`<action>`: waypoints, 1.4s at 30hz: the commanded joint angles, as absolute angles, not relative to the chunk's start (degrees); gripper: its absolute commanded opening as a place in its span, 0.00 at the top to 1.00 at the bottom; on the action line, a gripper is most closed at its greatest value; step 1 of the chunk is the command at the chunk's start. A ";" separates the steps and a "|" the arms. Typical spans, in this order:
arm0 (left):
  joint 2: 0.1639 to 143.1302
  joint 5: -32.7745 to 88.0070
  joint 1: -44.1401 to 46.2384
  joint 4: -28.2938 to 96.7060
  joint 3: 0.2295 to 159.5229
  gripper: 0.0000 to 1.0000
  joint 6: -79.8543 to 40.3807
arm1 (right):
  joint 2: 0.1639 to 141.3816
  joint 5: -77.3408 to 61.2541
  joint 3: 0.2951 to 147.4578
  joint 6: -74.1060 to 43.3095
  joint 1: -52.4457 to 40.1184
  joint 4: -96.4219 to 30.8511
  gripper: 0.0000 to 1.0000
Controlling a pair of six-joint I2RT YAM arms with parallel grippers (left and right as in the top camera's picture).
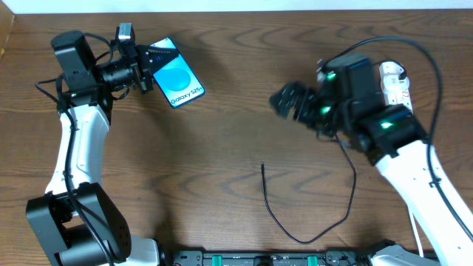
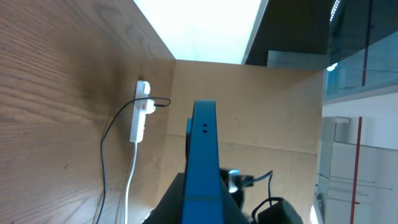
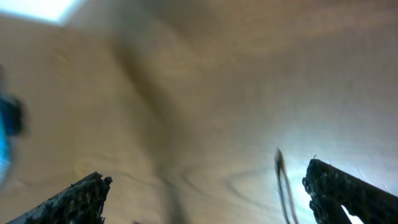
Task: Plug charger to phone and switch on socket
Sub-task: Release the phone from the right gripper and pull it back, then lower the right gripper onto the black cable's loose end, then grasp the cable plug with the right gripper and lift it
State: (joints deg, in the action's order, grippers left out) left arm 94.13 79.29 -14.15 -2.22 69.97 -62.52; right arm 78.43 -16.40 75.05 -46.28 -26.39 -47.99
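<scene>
My left gripper [image 1: 150, 65] is shut on the phone [image 1: 177, 74], which has a bright blue screen with "Galaxy S25" text, at the far left. In the left wrist view the phone [image 2: 203, 155] shows edge-on between the jaws. The black charger cable [image 1: 295, 222] loops over the table's front middle, its plug tip [image 1: 263, 167] lying free; it is a blurred streak in the right wrist view [image 3: 283, 180]. My right gripper [image 1: 284, 100] is open and empty, above and right of the tip. The white socket strip [image 1: 394, 83] lies at the far right, partly hidden by the right arm; it also shows in the left wrist view [image 2: 140, 112].
The wooden table [image 1: 222, 148] spans the view. The right arm [image 1: 414, 162] crosses the right side, the left arm [image 1: 74, 140] the left side. A brown board wall [image 2: 261, 112] stands behind the table's far side in the left wrist view.
</scene>
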 commanded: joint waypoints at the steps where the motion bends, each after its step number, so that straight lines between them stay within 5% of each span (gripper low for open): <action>1: 93.60 81.23 -14.46 -2.68 70.37 0.93 -61.47 | 82.61 -11.88 75.24 -44.01 -31.70 -51.29 0.01; 12: 93.60 81.25 -14.46 -2.68 70.37 0.93 -61.06 | 99.68 -10.66 75.20 -44.75 -42.63 -57.69 0.02; 37: 93.60 81.25 -14.46 -2.68 70.35 0.93 -61.04 | 114.48 -4.60 73.73 -44.71 -45.95 -51.77 0.01; 42: 93.60 81.23 -14.46 -2.68 70.35 0.93 -61.04 | 116.05 -4.64 73.23 -44.71 -45.95 -50.96 0.16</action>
State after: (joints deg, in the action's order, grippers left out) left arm 94.13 79.40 -14.15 -2.20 69.97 -61.45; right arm 114.15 -5.08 74.28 -44.75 -45.60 -51.48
